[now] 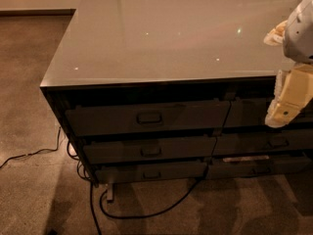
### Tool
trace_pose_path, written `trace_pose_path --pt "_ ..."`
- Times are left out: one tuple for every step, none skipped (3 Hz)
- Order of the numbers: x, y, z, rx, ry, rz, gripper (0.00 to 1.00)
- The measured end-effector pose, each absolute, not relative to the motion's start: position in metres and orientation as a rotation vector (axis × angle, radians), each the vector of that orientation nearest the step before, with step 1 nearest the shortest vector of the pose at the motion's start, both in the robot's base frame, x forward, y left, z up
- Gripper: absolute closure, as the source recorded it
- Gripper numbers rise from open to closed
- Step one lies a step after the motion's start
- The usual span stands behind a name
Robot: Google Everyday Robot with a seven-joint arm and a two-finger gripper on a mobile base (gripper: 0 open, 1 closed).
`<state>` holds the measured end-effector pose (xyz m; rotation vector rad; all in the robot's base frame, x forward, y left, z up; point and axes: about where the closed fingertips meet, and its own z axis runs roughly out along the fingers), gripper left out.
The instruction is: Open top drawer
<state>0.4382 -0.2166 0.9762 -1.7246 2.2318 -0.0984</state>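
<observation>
The top drawer (146, 117) is a wide dark grey front with a small rectangular metal loop handle (149, 117) at its centre, just under the counter's front edge. It looks closed; its inside is hidden. My gripper (286, 109) hangs at the right edge of the view, pale cream, in front of the right-hand drawer column. It is well to the right of the top drawer's handle and apart from it.
A glossy grey countertop (176, 33) covers the cabinet. Two shallower drawer fronts (149, 151) sit below the top drawer, and a second drawer column (266, 141) is on the right. Black cables (146, 212) lie on the floor by the cabinet's base.
</observation>
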Motion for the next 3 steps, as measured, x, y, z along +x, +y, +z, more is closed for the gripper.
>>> trace_pose_path --pt "0.438 -0.217 0.976 -1.724 2.232 -0.098 0.0" --pt "0.442 -0.226 0.983 -1.691 2.208 -0.099 0.0" --pt "0.451 -0.223 0.979 -1.737 2.133 -0.185 0.0"
